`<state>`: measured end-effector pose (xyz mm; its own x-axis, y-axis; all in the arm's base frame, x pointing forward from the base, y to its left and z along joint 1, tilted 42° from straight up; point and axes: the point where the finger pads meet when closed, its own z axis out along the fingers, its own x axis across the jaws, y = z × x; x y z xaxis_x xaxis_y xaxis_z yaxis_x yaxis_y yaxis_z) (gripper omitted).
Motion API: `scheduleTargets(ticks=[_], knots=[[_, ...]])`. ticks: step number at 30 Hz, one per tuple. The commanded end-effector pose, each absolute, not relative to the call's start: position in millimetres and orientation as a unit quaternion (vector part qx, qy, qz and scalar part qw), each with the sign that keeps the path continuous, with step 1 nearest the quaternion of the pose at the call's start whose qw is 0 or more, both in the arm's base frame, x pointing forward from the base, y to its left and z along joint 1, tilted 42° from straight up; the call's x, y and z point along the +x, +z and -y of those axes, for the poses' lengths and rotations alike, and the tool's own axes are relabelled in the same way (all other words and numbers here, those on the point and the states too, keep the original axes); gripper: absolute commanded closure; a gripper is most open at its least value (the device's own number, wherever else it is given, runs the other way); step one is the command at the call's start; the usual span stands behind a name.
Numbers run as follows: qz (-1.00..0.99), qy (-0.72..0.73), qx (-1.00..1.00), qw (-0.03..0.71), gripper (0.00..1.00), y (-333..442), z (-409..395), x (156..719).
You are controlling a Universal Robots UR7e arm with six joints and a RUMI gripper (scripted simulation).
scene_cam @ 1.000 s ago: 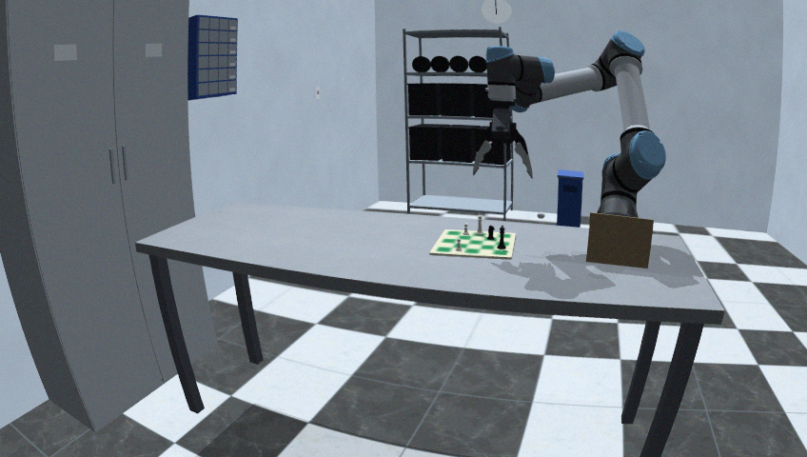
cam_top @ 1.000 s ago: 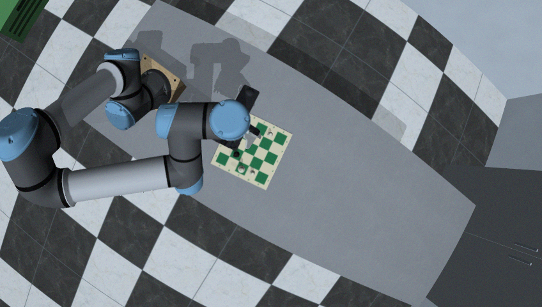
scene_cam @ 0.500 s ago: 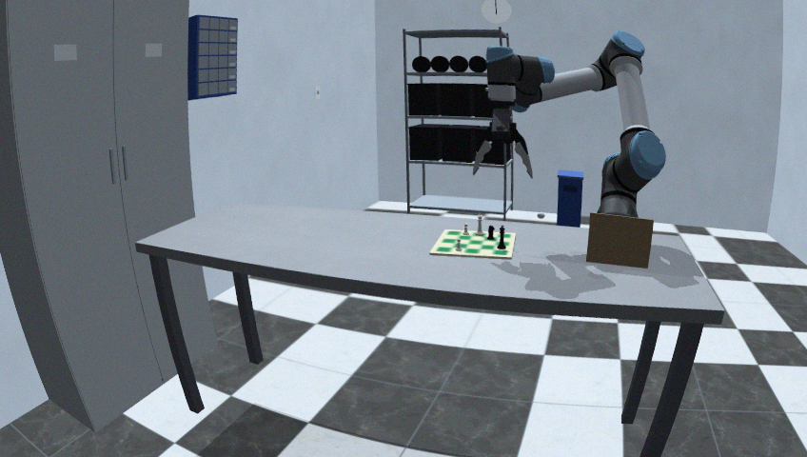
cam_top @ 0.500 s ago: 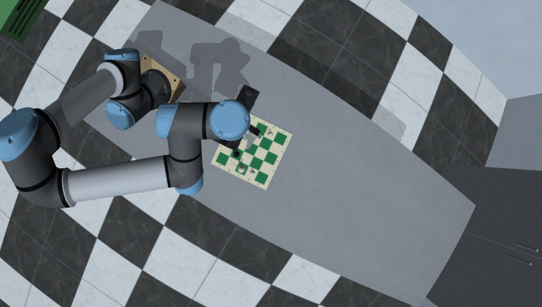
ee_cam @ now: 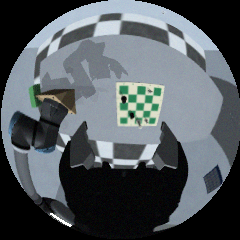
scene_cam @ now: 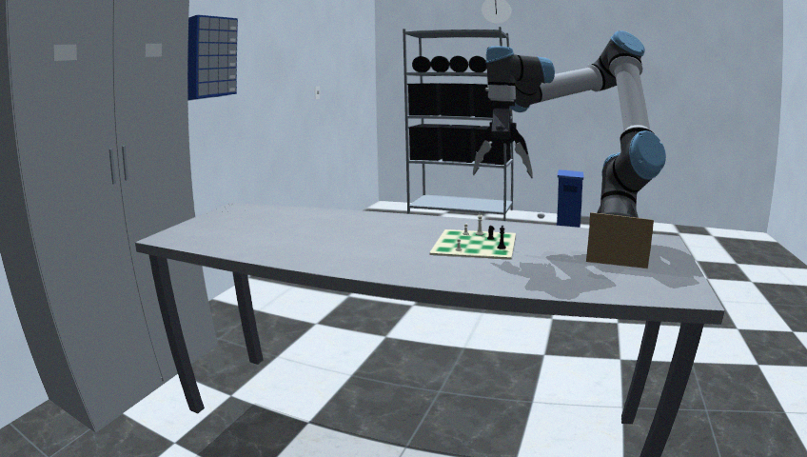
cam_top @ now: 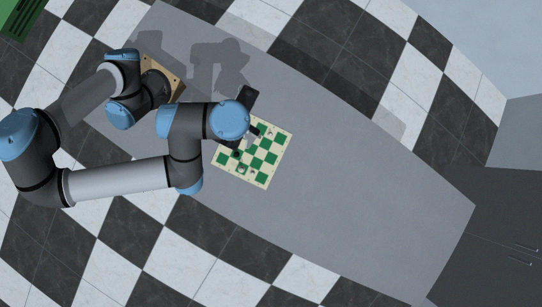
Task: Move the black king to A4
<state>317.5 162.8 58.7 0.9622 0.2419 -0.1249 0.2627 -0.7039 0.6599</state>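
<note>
The small green and cream chessboard (scene_cam: 472,243) lies on the grey table. The black king (scene_cam: 501,237), the taller black piece, stands upright near the board's right edge, on the robot's side. It also shows in the wrist view (ee_cam: 123,100). A shorter black piece (scene_cam: 490,231) stands behind it. From above, my wrist hides the king. My gripper (scene_cam: 502,169) hangs high above the board's right part, open and empty, with both fingers spread in the wrist view (ee_cam: 123,127).
Two white pieces (scene_cam: 480,225) (scene_cam: 465,228) stand along the board's far edge, and a white pawn (scene_cam: 458,245) stands near its front left. The robot's wooden base block (scene_cam: 620,240) stands to the right on the table. A shelf and a blue bin stand behind.
</note>
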Motion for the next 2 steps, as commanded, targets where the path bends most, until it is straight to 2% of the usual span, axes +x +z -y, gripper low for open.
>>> scheduleTargets(ticks=[1,2], knots=[[-0.137,-0.014,0.923,0.359,0.00,58.9,-163.1,317.7],[-0.137,-0.014,0.923,0.359,0.00,58.9,-163.1,317.7]])
